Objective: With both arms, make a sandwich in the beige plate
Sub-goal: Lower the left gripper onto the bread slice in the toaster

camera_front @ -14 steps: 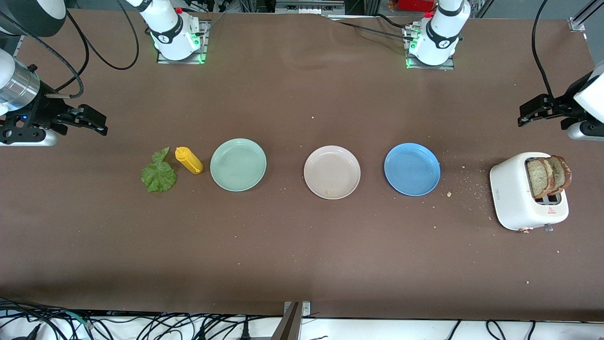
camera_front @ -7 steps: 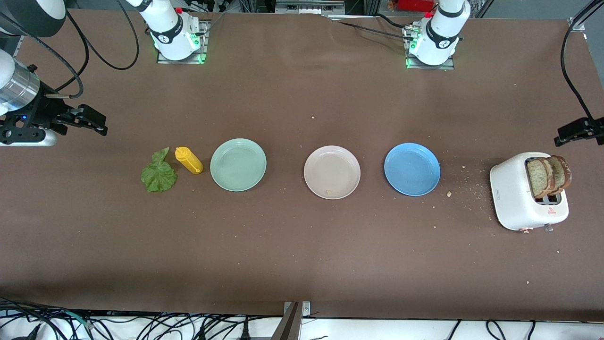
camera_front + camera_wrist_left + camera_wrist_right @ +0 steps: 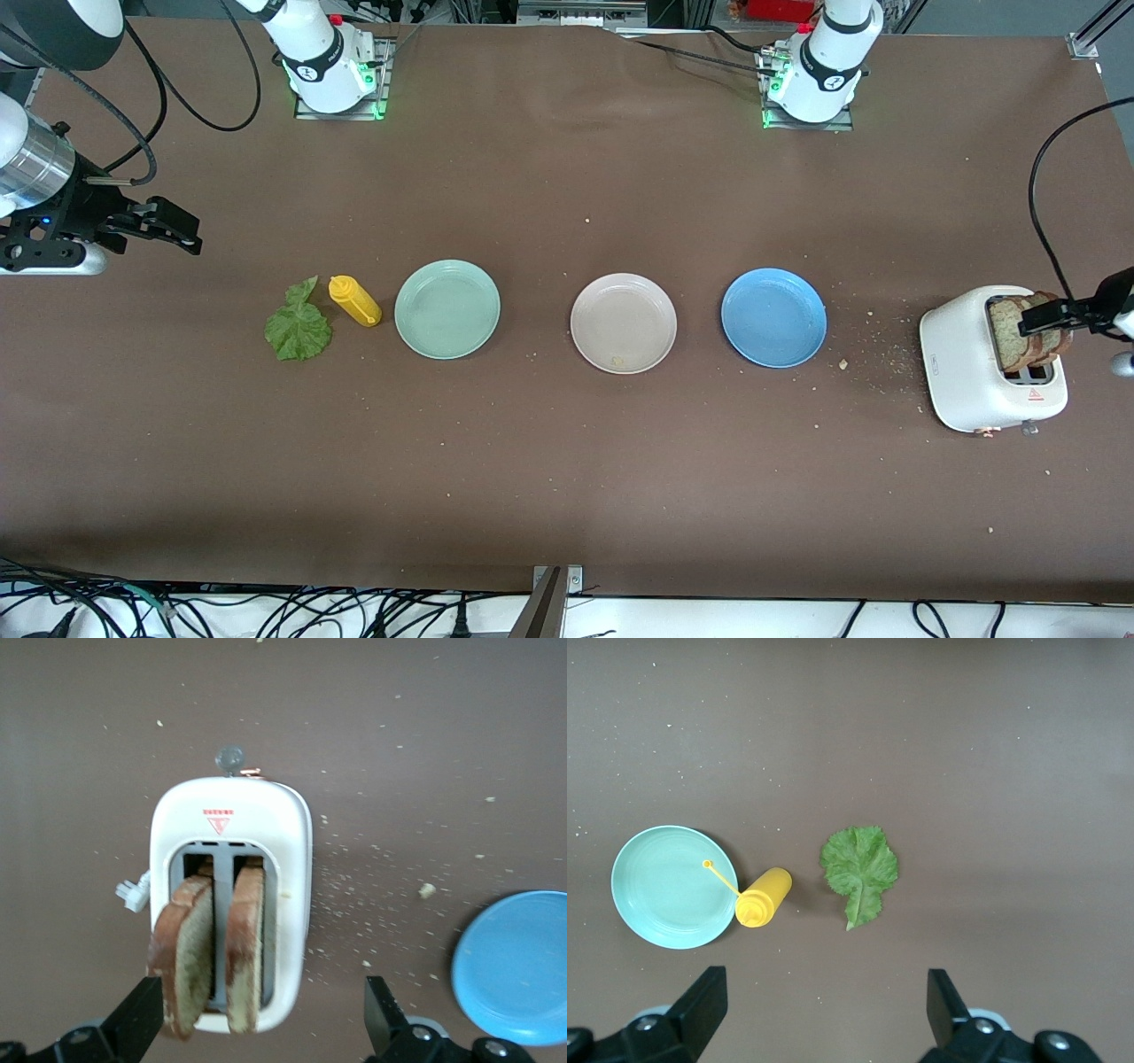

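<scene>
hovering over the toaster (image 3: 990,372) with fingers spread apart, the left gripper (image 3: 1047,315) is best lowered squarely astride one of the two bread slices (image 3: 217,961) standing in the toaster's slots. the right gripper (image 3: 168,232), also spread and empty, waits well away from the toaster above the lettuce leaf (image 3: 299,329), while the beige plate (image 3: 623,322) sits bare two plates along from the toaster.

Left arm (image 3: 828,62) rises from its base at the table's top edge; left gripper (image 3: 1045,317) hangs in the air at the left arm's end of the table, fingers (image 3: 142,1019) spread wide, empty. Right arm (image 3: 312,55) waits; right gripper (image 3: 168,230) hovers at the right arm's end, fingers (image 3: 704,1005) apart, empty.
</scene>
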Motion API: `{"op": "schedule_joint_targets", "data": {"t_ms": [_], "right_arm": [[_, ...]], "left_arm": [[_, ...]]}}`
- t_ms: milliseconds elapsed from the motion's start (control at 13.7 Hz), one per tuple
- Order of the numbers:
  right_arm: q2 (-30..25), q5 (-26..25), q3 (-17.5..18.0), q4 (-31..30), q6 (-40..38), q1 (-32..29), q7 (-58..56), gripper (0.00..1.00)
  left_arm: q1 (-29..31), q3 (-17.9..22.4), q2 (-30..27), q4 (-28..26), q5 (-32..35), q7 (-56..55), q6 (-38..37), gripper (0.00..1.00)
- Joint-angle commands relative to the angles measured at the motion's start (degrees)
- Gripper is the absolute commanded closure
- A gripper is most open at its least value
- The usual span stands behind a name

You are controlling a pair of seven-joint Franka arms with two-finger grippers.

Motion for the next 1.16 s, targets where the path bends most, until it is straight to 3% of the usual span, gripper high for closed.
{"op": "schedule_joint_targets", "data": {"t_ms": [0, 218, 364, 437, 728, 1091], "right_arm": [[0.69, -0.38, 0.12, 1.43, -0.33, -0.24, -0.25, 0.0], [0.69, -0.38, 0.12, 1.43, -0.33, -0.24, -0.25, 0.0], [0.69, -0.38, 0.12, 1.43, -0.33, -0.24, -0.25, 0.0], [0.69, -0.38, 0.12, 1.43, -0.33, -0.24, -0.25, 0.0], [0.69, -0.38, 0.12, 1.43, -0.33, -0.24, -0.25, 0.0], [0.69, -0.38, 0.12, 1.43, -0.33, -0.24, -0.25, 0.0]], "left_arm": [[0.36, -0.66, -1.63, -6.38, 3.76, 0.68, 6.45, 0.0], [0.63, -0.66, -2.77, -9.21, 3.76, -0.2, 6.73, 0.01], [0.72, -0.58, -2.77, -11.14, 3.93, -0.11, 7.52, 0.16], [0.8, -0.58, -2.77, -11.23, 3.93, -0.03, 7.26, 0.38], [1.07, -0.4, -2.51, -11.32, 4.37, 0.15, 5.5, 1.0], [2.04, -0.31, -3.73, -9.83, 5.6, 0.41, 1.46, 1.0]]}}
